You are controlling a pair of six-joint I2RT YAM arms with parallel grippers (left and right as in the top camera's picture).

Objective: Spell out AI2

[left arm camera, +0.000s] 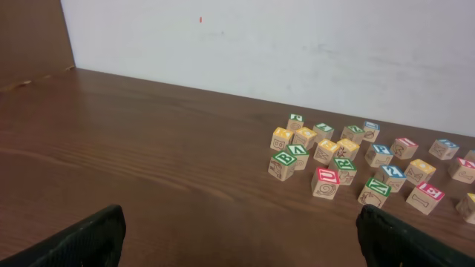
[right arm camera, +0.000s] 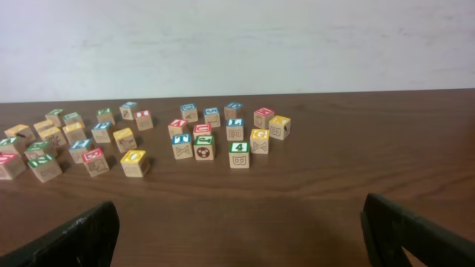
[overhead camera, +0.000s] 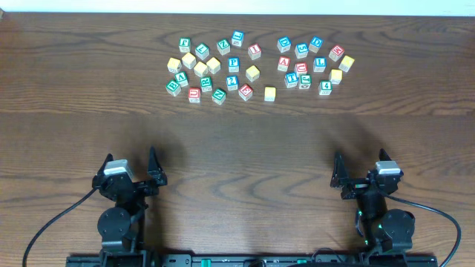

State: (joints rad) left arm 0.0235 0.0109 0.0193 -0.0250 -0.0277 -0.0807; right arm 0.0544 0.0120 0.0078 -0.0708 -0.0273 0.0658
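overhead: red i cube (overhead camera: 254, 51) far ahead of wide-spread left fingers (overhead camera: 154, 163) and right fingers (overhead camera: 338, 170)

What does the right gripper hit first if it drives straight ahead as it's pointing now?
Likely the green 4 cube, nearest and roughly centred between the open jaws of the right gripper, with only bare table before it. Height is unclear; it might pass over.

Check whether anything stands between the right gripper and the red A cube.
Yes: a blue-lettered cube sits just in front of the red A cube, on the side facing the right gripper, with a green-lettered cube beside it. The table up to them is bare.
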